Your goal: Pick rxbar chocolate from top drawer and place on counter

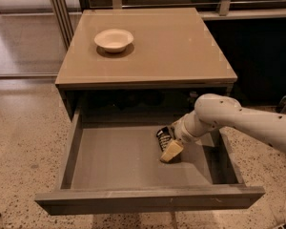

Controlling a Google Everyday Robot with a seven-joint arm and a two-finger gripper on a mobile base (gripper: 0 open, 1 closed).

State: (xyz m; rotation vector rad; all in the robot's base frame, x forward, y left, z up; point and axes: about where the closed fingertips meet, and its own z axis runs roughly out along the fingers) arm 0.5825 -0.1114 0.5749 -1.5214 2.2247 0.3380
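Gripper (172, 150) is down in the top drawer (109, 161), right of middle, near the floor. The rxbar chocolate (164, 137) lies touching me on my back-left side, long axis roughly front-to-back. I do not grip it yet. Right wall is near, and there is more room to the left. The counter (171, 46) overhangs the drawer's back, so I judge I should pull forward before lifting. The white bowl (114, 39) sits well apart.

The counter (171, 46) and open drawer (114, 161) are viewed closely from above in front; the gripper (170, 148) is seen right of centre.
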